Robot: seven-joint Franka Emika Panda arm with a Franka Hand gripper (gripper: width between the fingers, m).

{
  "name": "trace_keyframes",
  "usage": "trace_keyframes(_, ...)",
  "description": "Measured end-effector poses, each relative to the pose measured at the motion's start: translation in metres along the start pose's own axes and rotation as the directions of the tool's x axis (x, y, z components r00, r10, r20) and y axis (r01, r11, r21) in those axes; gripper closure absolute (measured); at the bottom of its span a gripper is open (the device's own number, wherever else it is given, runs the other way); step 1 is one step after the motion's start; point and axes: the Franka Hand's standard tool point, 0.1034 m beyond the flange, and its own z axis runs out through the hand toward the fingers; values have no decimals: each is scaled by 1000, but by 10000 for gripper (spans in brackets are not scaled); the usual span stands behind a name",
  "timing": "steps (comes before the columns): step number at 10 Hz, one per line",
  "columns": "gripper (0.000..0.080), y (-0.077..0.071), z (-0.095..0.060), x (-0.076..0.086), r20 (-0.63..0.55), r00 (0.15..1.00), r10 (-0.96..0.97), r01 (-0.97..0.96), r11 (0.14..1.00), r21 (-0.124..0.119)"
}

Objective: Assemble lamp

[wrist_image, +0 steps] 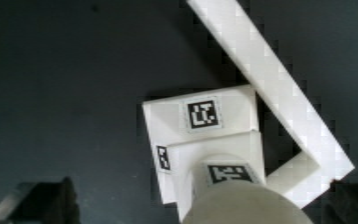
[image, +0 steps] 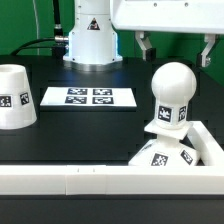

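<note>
The white round-headed bulb [image: 172, 92] stands upright on the square flat base [image: 160, 156], which lies in the corner of the white rail at the exterior view's right. The tapered shade [image: 14, 97] stands alone at the far left. My gripper [image: 175, 48] hangs above the bulb, open and empty, with one finger on each side of it and clear of it. In the wrist view the bulb head [wrist_image: 247, 200] fills the near edge, with the tagged base [wrist_image: 197, 118] beyond it and a dark fingertip [wrist_image: 43, 200] on each side of it.
The marker board [image: 88, 97] lies flat between the shade and the bulb. The long white rail [image: 80, 181] runs along the front and turns up the right side; it also shows in the wrist view [wrist_image: 265, 65]. The arm's white pedestal [image: 92, 40] stands at the back.
</note>
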Motion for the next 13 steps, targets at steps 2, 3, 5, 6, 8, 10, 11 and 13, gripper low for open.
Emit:
trace_keyframes(2, 101, 0, 1, 0, 1, 1000, -1, 1, 1000, -1)
trace_keyframes(3, 101, 0, 1, -1, 1, 1000, -2, 2, 1000, -1)
trace_keyframes(5, 101, 24, 4, -5, -8, 982, -187, 187, 982, -2)
trace_keyframes(6, 101, 38, 3, -10, -3, 967, -253, 253, 967, -7)
trace_keyframes(8, 101, 84, 9, -1, 0, 913, -407, 407, 913, -4)
trace_keyframes(10, 101, 115, 11, 21, 1, 914, -405, 405, 914, -15)
trace_keyframes(11, 101, 112, 11, 18, 2, 914, -406, 406, 914, -14)
trace_keyframes(13, 101, 112, 12, 18, 3, 913, -407, 407, 913, -15)
